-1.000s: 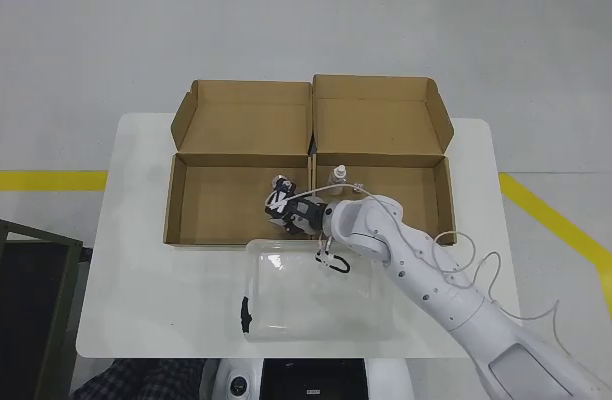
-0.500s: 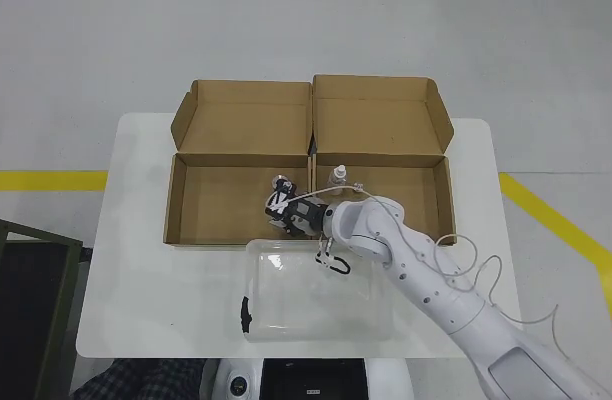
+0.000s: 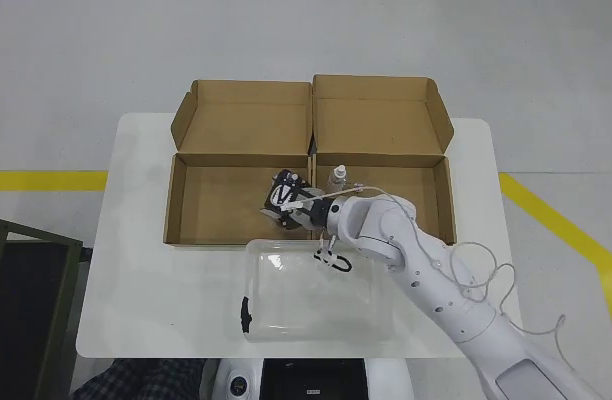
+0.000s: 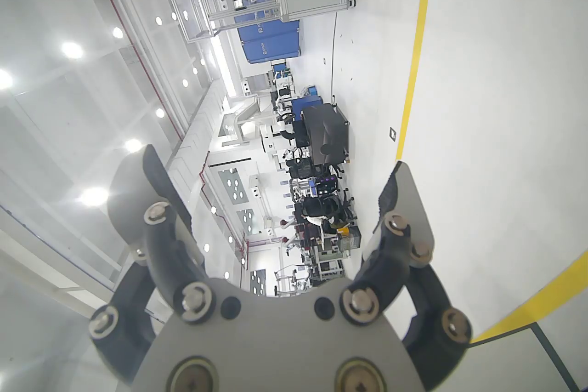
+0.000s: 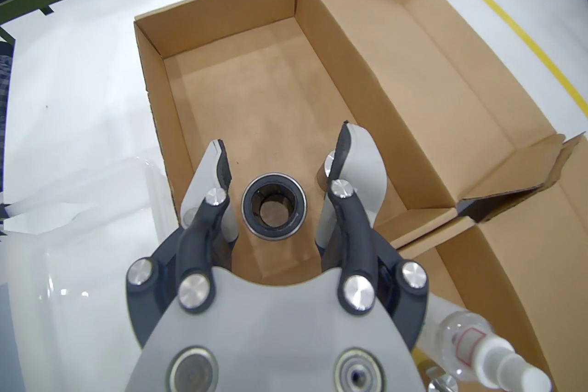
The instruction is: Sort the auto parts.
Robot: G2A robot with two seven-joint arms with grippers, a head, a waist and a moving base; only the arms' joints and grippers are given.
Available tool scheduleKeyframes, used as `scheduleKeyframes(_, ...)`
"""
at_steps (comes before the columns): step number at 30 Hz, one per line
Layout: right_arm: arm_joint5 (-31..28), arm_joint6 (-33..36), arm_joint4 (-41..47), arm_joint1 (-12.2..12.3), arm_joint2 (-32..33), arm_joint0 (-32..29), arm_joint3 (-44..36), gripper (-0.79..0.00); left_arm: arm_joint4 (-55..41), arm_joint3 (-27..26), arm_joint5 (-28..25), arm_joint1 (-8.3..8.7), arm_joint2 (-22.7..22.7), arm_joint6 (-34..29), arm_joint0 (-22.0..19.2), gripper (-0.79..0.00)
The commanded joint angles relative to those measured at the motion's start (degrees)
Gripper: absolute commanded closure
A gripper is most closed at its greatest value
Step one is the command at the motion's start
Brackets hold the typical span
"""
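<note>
While lying flat on left cardboard box floor: black bearing ring, between spread fingers of right gripper, apparently untouched. Beside, in right box, small spray bottle. Left gripper spread too, holding nothing.

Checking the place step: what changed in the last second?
The right gripper rose slightly over the left box; it is open now, astride the bearing on the box floor. Left box, right box, spray bottle and clear bin stayed put.
</note>
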Motion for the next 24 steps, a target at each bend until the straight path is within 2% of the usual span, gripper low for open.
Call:
scheduleKeyframes(1,-0.37,-0.42,-0.28,0.39,1.38,-1.14,-2.03,-0.425,0.00,0.00,0.00,0.00,0.00,0.00,0.00,-0.785)
scheduleKeyframes(3,-0.32,-1.97,-0.42,0.85,3.35,-2.68,-4.51,-0.422,0.00,0.00,0.00,0.00,0.00,0.00,0.00,-0.785)
scheduleKeyframes(13,-2.57,-9.93,-4.33,3.46,13.99,-12.23,-14.28,-0.523,0.00,0.00,0.00,0.00,0.00,0.00,0.00,-0.785)
scheduleKeyframes(24,-3.98,-18.49,-7.47,5.66,25.04,-23.59,-20.03,-0.610,0.00,0.00,0.00,0.00,0.00,0.00,0.00,-0.785)
